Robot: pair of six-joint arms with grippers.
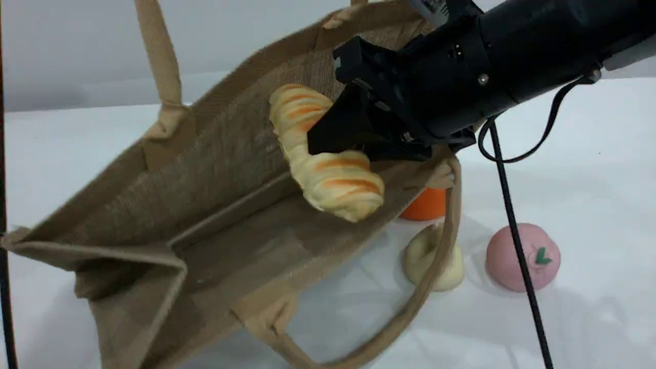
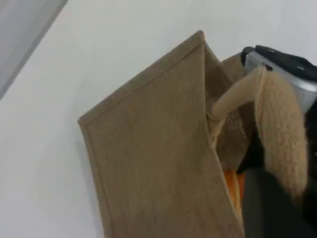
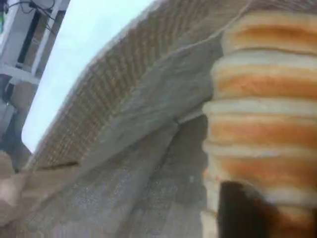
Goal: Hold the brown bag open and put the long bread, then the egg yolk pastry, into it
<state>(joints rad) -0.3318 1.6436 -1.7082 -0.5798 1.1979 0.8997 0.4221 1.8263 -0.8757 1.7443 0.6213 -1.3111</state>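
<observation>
A white table (image 1: 589,169) fills the scene under a plain pale wall. On it the brown bag (image 1: 154,205) lies tipped on its side, its mouth opening toward the camera, one beige loop handle (image 1: 159,56) pulled upward out of the top of the scene view and the other handle (image 1: 410,307) sagging onto the table.

The right gripper (image 1: 333,138), black and bulky, reaches into the bag's mouth from the upper right. Its fingers are around the middle of the long bread (image 1: 328,169). The bread bends over them, one end curving up behind the claw and the other hanging down below it, above the bag's lower inside wall. How wide the jaws stand cannot be told; the right wrist view shows only one dark fingertip (image 3: 242,208) pressed against the striped loaf.

The left gripper is not visible in the scene view. In the left wrist view a beige handle (image 2: 277,129) drapes over it, and its jaws are closed, seemingly on that handle.

Below and right of the right claw, outside the bag, sit the egg yolk pastry (image 1: 435,261), partly behind the sagging handle, an orange piece (image 1: 428,205), and a pink ball (image 1: 523,256).
</observation>
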